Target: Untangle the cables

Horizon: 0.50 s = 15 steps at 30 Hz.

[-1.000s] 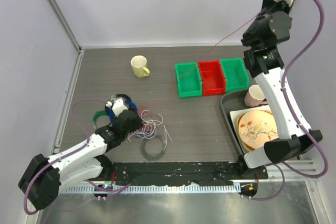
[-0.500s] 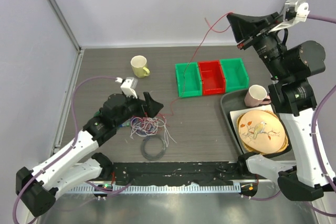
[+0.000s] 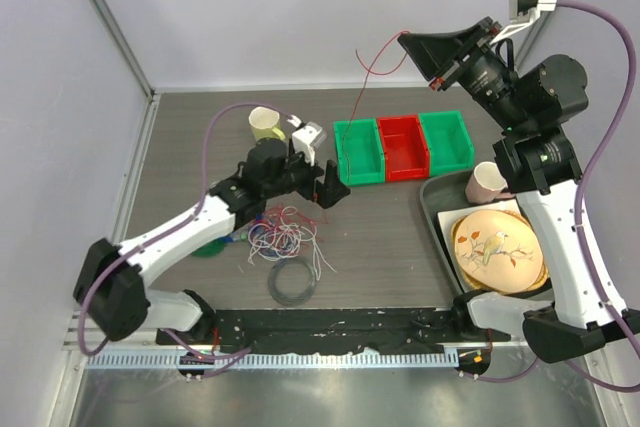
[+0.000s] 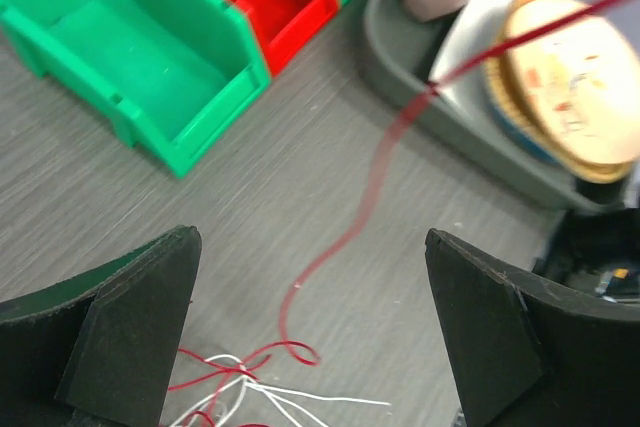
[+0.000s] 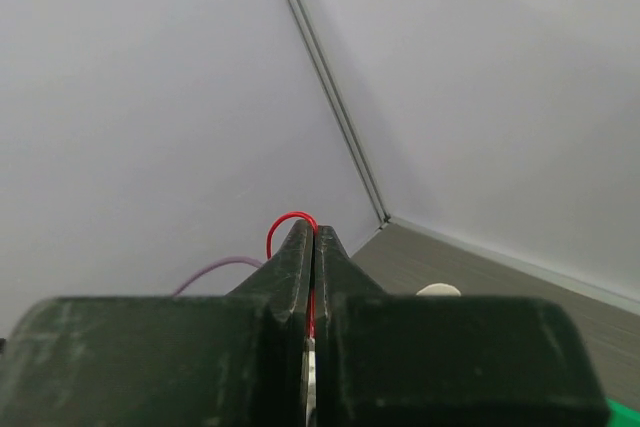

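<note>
The cables (image 3: 285, 232) lie in a loose tangle of white, red and purple threads on the table's front left. One red cable (image 3: 363, 99) rises from the tangle past the bins to my right gripper (image 3: 405, 39), which is raised high and shut on it. In the right wrist view the red cable (image 5: 285, 219) loops out over the pinched fingertips of the right gripper (image 5: 313, 232). My left gripper (image 3: 318, 185) hovers open just right of the tangle, holding nothing. The left wrist view has the red cable (image 4: 375, 182) running between the wide jaws of the left gripper (image 4: 310, 277), above white strands (image 4: 300, 392).
A dark grey coil ring (image 3: 293, 283) lies in front of the tangle and a green ring (image 3: 208, 247) to its left. A yellow mug (image 3: 264, 124) stands at the back. Green and red bins (image 3: 403, 145) sit mid-right. A grey tray (image 3: 436, 209) holds a plate (image 3: 497, 249) and a pink mug (image 3: 486, 183).
My left gripper opened, lifted off the tangle and swung right toward the bins. My right gripper moved left, still pinching the red cable.
</note>
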{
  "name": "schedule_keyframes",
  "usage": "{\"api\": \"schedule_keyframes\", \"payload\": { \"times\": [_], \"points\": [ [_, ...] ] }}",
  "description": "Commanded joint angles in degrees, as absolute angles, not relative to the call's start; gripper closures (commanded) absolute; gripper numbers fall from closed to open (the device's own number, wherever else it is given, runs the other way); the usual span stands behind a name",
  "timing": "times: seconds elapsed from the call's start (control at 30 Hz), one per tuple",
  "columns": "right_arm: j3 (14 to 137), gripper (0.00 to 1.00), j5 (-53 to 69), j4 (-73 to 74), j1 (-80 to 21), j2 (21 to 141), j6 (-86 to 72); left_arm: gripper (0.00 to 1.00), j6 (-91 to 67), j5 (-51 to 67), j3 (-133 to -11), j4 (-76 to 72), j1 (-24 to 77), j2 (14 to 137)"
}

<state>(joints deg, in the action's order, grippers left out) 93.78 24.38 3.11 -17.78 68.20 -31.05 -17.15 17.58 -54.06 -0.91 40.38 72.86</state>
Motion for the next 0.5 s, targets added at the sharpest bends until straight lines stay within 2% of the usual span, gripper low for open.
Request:
{"api": "schedule_keyframes", "payload": {
  "times": [0.0,0.1,0.13,0.17,0.2,0.23,0.27,0.3,0.47],
  "points": [
    [98.0,0.99,25.3,0.3,-17.8,66.6,-33.6,0.00,-14.8,10.9,-57.5,-0.2,40.3,81.4],
    [97.9,0.99,25.4,0.3,-17.8,66.1,-33.4,0.02,-17.7,8.8,-58.4,-0.2,40.3,86.5],
    [97.9,0.99,25.1,0.3,-17.8,66.0,-33.3,0.10,-17.7,10.4,-58.9,-0.2,40.3,87.3],
    [98.0,0.99,24.1,0.5,-17.8,65.8,-32.9,0.40,-17.8,12.1,-59.3,-0.2,40.3,87.7],
    [98.0,0.99,23.2,1.0,-17.8,65.5,-31.7,0.56,-18.4,14.3,-59.2,-0.2,40.3,87.6],
    [97.9,0.99,22.2,2.9,-17.8,65.4,-30.6,0.84,-19.8,14.4,-58.9,-0.2,40.3,87.0],
    [97.8,0.99,19.3,3.9,-17.8,65.1,-29.5,0.95,-20.5,14.0,-58.3,-0.3,40.3,85.7],
    [96.6,0.99,17.7,4.8,-17.8,64.7,-28.3,1.00,-21.4,11.9,-57.2,-1.6,40.3,84.2],
    [85.3,0.99,12.6,6.2,-17.8,59.8,-21.5,1.00,-25.3,7.0,-60.5,-1.9,40.2,71.3]
  ]
}}
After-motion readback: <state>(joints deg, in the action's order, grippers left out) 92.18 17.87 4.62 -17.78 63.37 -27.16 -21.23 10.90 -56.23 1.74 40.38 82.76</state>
